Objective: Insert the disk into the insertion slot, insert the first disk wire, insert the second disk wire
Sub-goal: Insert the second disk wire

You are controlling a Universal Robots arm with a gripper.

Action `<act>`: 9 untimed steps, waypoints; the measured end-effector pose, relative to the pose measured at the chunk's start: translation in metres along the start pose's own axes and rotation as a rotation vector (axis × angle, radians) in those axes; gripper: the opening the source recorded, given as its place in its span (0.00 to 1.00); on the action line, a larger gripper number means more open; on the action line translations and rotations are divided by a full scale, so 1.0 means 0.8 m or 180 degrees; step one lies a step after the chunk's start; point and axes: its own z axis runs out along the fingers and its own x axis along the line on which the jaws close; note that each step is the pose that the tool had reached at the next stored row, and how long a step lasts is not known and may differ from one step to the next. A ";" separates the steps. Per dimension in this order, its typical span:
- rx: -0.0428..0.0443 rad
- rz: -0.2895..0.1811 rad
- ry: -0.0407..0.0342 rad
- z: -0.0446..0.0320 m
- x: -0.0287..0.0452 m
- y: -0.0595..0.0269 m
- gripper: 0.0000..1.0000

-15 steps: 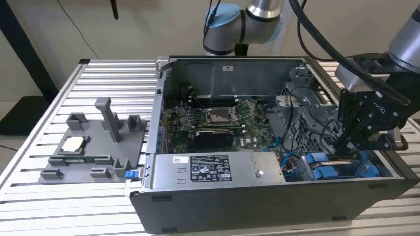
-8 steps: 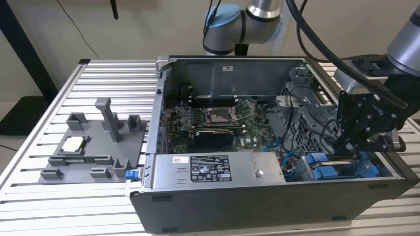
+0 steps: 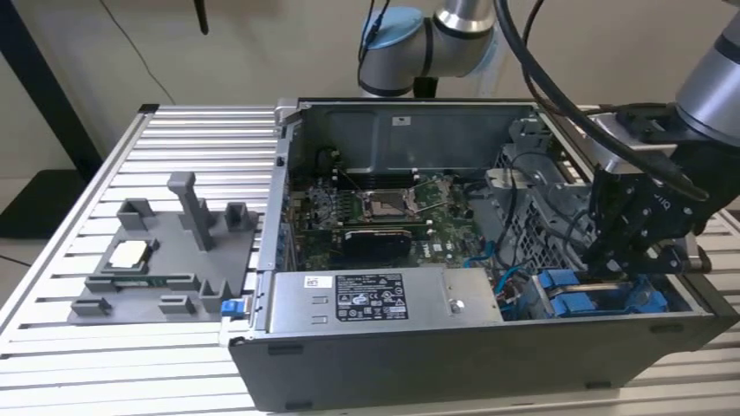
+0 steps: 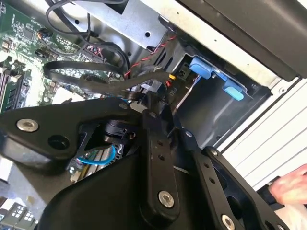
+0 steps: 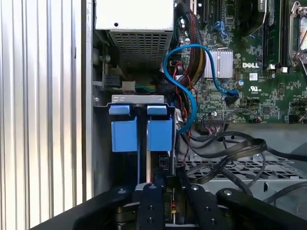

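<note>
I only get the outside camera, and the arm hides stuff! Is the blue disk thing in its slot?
Observer: It looks so. In the first wrist view the disk sits in its metal bay, its two blue tabs side by side.
Operator: Any wire near it?
Observer: A blue cable loops from beside the disk over to the motherboard.
Operator: What's the gripper next to?
Observer: In the second wrist view the gripper is right by a flat black cable.
</note>
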 end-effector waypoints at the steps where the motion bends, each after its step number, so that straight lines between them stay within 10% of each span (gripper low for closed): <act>1: -0.0003 0.0000 0.0001 -0.0016 0.0000 0.000 0.24; 9: -0.0018 0.0001 0.0002 -0.0400 -0.0013 0.002 0.24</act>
